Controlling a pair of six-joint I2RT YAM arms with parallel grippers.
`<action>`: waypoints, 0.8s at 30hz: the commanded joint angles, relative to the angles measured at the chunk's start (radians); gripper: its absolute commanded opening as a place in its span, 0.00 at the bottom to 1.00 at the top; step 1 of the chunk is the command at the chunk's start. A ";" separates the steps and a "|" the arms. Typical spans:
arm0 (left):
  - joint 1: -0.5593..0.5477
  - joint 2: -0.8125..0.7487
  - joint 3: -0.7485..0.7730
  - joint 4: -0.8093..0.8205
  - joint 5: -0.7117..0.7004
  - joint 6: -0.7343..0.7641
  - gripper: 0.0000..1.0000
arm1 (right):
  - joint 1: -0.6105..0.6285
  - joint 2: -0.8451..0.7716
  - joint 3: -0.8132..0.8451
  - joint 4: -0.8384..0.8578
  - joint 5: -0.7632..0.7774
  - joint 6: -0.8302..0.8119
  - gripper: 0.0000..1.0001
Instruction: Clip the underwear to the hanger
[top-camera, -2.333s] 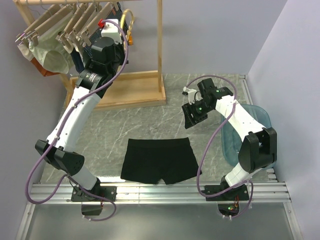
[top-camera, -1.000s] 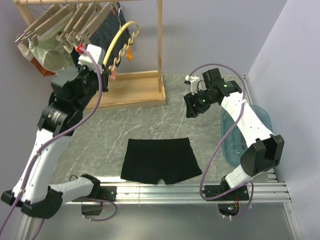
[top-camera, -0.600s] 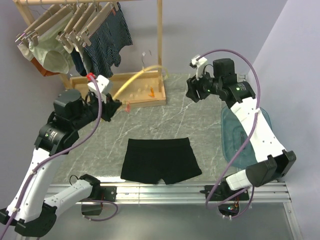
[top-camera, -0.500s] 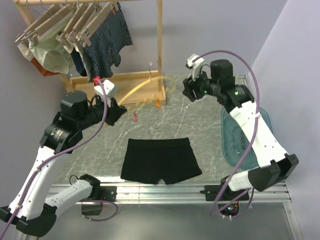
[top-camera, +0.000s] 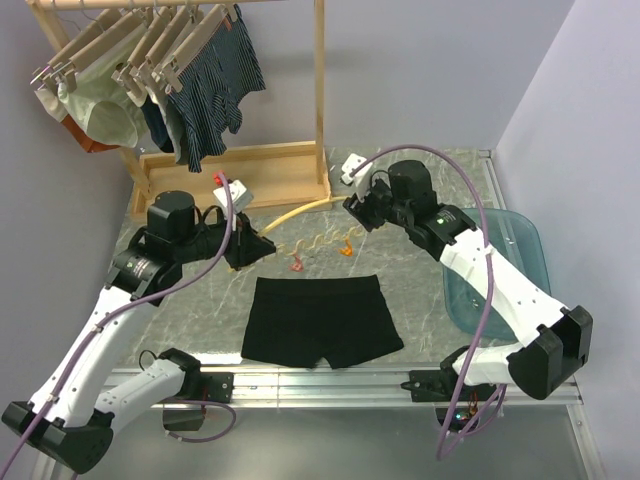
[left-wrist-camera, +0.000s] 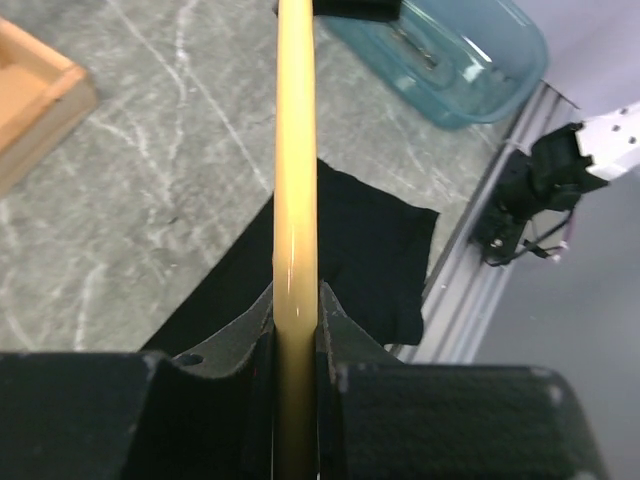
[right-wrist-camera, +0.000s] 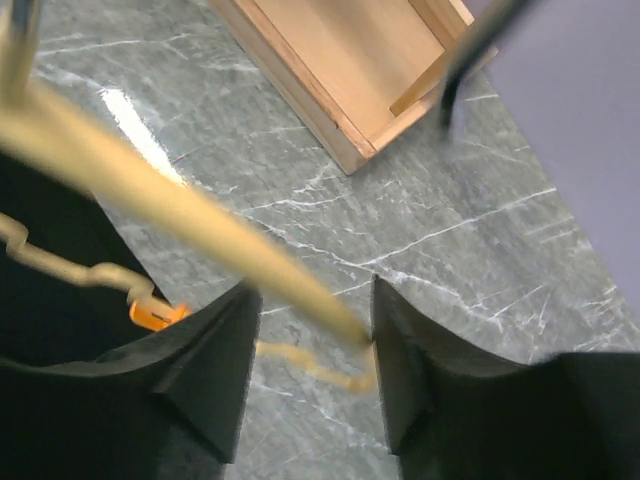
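1 thin, glossy yellow hanger (left-wrist-camera: 296, 150) was pinched by the left gripper (left-wrist-camera: 296, 312); the right gripper (right-wrist-camera: 310, 335) was spread around its arch. Soft black underwear (top-camera: 320, 320) was laid flat nearby.

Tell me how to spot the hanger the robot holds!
Look at the marble table in front of the wooden rack. Just behind the black underwear, the left gripper holds a thin yellow hanger. Unlike the beige wooden hangers on the rack, it has a wavy bar and one red and one orange clip.
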 joint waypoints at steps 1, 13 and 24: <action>0.000 0.000 -0.010 0.149 0.123 -0.045 0.00 | 0.014 -0.025 -0.002 0.113 0.013 -0.024 0.53; 0.012 0.046 -0.156 0.226 0.051 -0.024 0.00 | 0.038 0.027 -0.056 -0.002 0.001 -0.034 0.00; 0.121 0.176 -0.228 0.226 0.033 0.039 0.00 | 0.063 0.194 -0.052 0.023 0.053 -0.014 0.00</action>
